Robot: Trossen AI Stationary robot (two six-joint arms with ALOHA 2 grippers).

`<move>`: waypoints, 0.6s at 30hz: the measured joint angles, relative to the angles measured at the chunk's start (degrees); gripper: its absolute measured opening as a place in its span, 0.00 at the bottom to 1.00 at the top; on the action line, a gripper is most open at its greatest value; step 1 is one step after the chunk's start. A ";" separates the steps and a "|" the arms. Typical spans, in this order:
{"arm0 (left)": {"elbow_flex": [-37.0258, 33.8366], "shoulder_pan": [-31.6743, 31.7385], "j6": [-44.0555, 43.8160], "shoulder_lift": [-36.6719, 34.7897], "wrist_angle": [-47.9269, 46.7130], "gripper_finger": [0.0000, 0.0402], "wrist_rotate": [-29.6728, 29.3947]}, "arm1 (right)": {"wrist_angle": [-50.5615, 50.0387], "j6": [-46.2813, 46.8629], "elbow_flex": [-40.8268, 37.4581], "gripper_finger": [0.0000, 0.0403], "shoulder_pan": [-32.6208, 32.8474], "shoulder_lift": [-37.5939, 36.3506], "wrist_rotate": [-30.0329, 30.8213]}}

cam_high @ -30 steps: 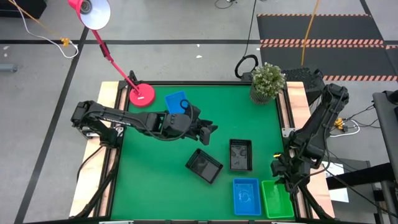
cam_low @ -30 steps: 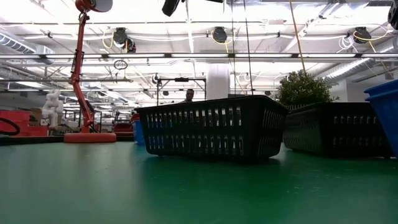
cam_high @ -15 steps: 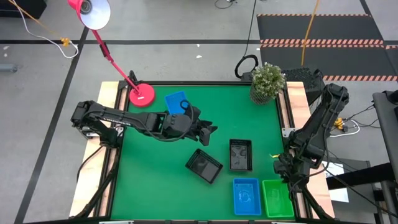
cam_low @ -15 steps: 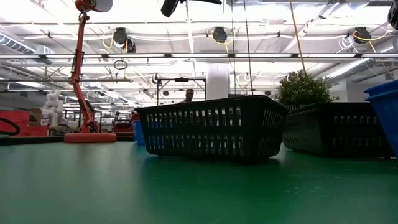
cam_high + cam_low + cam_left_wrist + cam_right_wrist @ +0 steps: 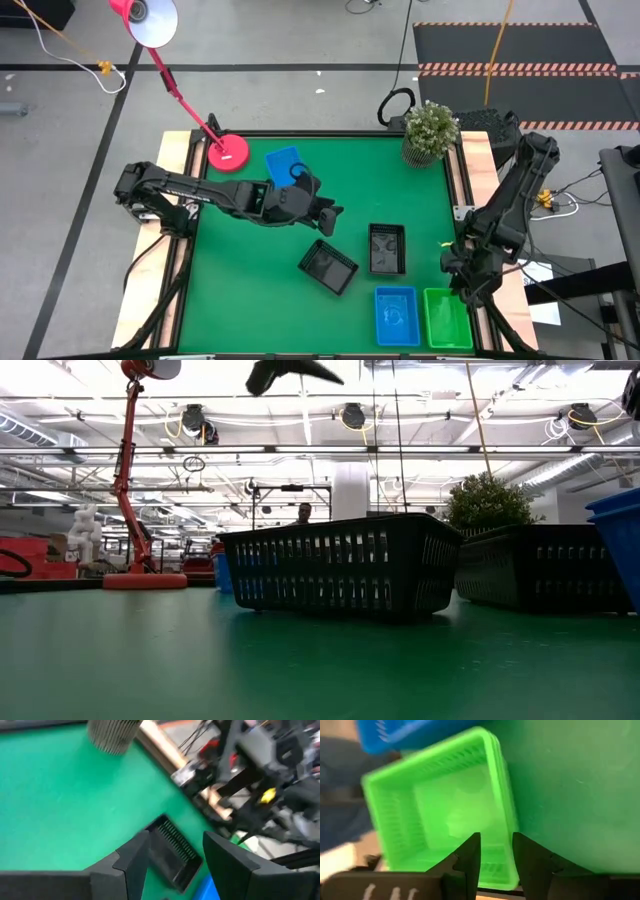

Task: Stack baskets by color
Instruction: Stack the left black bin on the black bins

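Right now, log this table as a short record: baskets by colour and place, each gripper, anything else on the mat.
blue baskets: one beside the lamp base, one at the near edge
green basket stack: at the near right corner
black baskets: one tilted, one square
left gripper: mid-table, open, empty
right gripper: above the green stack, closed on its rim
other: potted plant

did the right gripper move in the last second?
Yes. In the high view the right gripper has shifted only slightly over the green basket, and holds the basket's rim between its fingers.
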 joint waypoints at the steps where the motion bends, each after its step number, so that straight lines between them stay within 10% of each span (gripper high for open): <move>1: 0.00 -0.14 -1.69 0.00 -2.15 0.46 0.05 | 0.28 0.71 0.00 0.26 -0.19 -0.95 0.53; 18: 0.00 -3.47 -27.43 6.50 -28.08 0.70 20.98 | 13.61 1.87 0.00 0.26 -1.77 -11.15 15.17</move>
